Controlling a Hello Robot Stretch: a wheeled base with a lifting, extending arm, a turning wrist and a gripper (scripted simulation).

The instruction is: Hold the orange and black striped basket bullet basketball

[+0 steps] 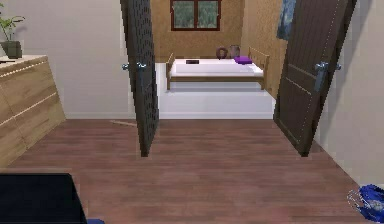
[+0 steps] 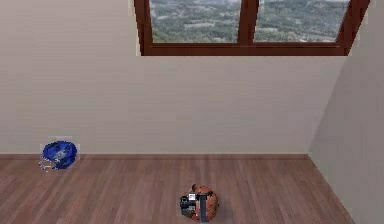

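Forward view: facing 2 dark doors [image 1: 140, 75], far beyond the blue object [image 1: 366, 197]. Arm side view: spotting the orange-brown basketball [image 2: 203, 189] low near the floor [image 2: 300, 190], well right of the blue object [image 2: 58, 153]. Reaching in low, gripper [image 2: 190, 204] at the basketball. Cannot tell jaw state or hold. Judging approach done, clear lift pending.

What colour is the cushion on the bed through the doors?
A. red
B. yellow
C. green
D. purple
D: the cushion lying at the far end of the white bed is purple.
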